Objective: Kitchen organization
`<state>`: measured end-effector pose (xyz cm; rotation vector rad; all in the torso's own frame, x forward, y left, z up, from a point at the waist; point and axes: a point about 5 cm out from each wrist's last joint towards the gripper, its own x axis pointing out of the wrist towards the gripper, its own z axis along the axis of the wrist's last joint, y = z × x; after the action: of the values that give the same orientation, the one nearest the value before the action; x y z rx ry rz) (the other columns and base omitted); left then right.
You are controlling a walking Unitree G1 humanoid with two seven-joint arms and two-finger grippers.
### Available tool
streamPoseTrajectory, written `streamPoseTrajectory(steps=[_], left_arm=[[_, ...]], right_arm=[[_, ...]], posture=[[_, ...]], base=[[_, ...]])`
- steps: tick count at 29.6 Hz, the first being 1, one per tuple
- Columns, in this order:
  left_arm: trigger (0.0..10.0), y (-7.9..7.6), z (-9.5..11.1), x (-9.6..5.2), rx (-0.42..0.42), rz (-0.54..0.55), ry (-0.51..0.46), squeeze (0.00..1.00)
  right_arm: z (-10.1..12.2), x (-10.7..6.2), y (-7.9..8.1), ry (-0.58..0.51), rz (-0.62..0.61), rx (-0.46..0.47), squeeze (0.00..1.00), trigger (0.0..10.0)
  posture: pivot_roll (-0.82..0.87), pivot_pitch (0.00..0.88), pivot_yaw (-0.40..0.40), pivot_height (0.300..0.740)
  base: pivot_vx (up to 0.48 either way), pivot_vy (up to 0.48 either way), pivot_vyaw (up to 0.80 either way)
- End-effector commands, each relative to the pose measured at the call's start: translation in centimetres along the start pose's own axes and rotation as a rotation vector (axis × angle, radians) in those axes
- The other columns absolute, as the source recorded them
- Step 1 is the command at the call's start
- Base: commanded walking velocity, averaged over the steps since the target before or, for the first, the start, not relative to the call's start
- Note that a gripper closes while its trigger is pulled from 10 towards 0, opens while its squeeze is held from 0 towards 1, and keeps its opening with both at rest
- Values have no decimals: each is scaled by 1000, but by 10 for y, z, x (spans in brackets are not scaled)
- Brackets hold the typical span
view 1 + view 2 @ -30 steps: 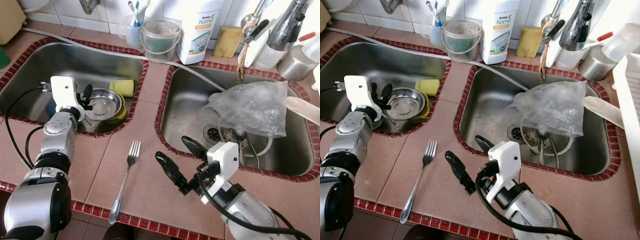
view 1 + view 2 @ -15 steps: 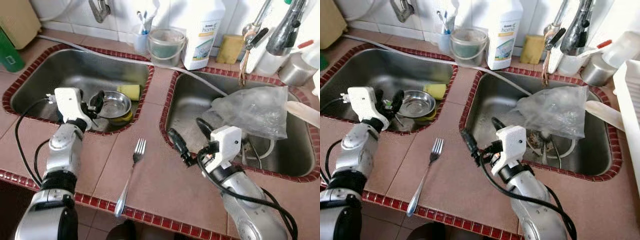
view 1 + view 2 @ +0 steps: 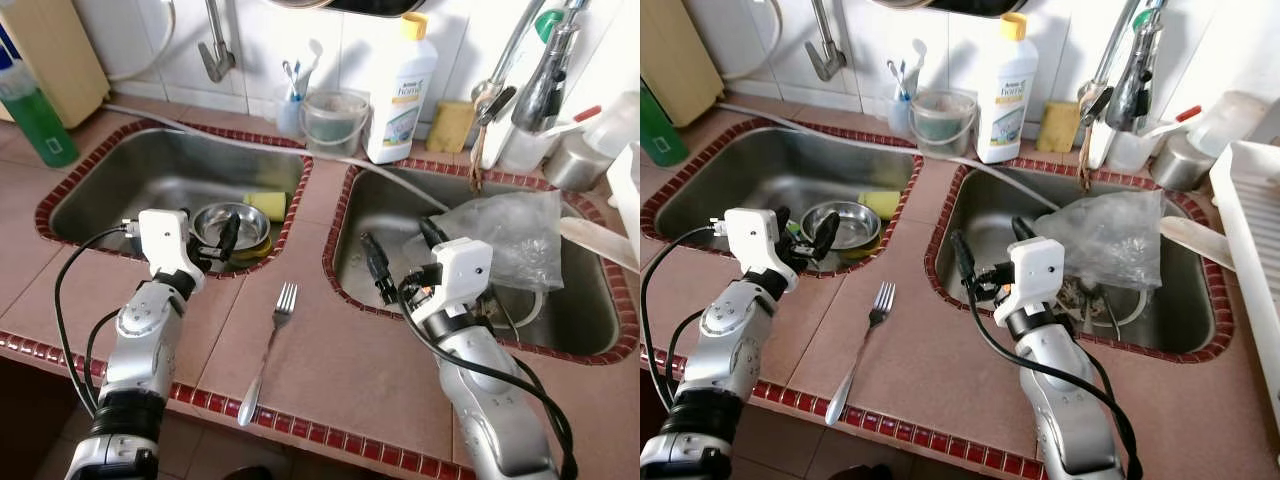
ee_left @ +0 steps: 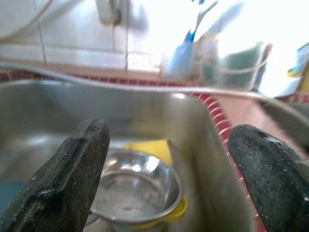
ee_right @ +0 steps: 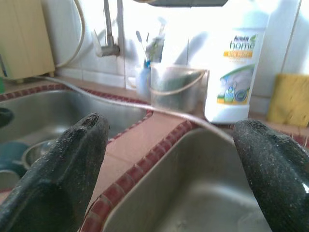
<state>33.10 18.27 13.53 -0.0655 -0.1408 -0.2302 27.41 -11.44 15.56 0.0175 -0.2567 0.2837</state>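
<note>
A steel fork (image 3: 268,345) lies on the brown tiled counter between the two sinks, tines toward the wall. A steel bowl (image 3: 228,222) rests on something yellow in the left sink (image 3: 120,180), with a yellow sponge (image 3: 268,205) behind it. My left gripper (image 3: 803,235) is open at that sink's front rim, pointing at the bowl (image 4: 133,188) with nothing between its fingers (image 4: 65,181). My right gripper (image 3: 402,255) is open and empty over the front left part of the right sink (image 3: 365,215), to the right of the fork.
A crumpled clear plastic bag (image 3: 505,230) lies in the right sink. Along the back ledge stand a white detergent bottle (image 3: 402,90), a small clear bucket (image 3: 335,122), a toothbrush cup (image 3: 292,112) and a yellow sponge (image 3: 451,126). A white rack (image 3: 1252,235) is at the right.
The camera has pulled back and up. My right gripper has risen from the counter beside the fork to over the right sink. The left gripper stays by the bowl; the fork lies still.
</note>
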Motion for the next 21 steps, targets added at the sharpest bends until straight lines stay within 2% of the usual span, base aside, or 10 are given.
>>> streamPoseTrajectory(steps=[1, 2, 8, 15, 21], left_arm=[[10000, -3, 1, -3, -8, -13, -5, 447], [10000, -6, 1, -5, -22, -27, -22, 0], [10000, -13, 5, -14, -46, -42, -63, 0], [10000, -13, 4, -20, -42, -33, -60, 0], [10000, -16, 2, -23, -51, -35, -61, 0]], right_arm=[[0, 1, -6, -19, -38, -27, 0, 10000], [0, 2, -8, -31, -54, -43, 0, 10000], [-5, 2, -12, -60, -101, -76, 0, 10000], [-7, 1, -8, -82, -127, -65, 0, 10000], [-10, -1, -10, -102, -144, -98, 0, 10000]], posture=[[-120, 22, 31, 740], [-116, 13, 30, 740], [-110, 0, 27, 740], [-115, 0, 32, 740], [-122, 0, 36, 740]], base=[[0, 0, 0], [0, 0, 0], [0, 0, 0], [0, 0, 0], [0, 0, 0]])
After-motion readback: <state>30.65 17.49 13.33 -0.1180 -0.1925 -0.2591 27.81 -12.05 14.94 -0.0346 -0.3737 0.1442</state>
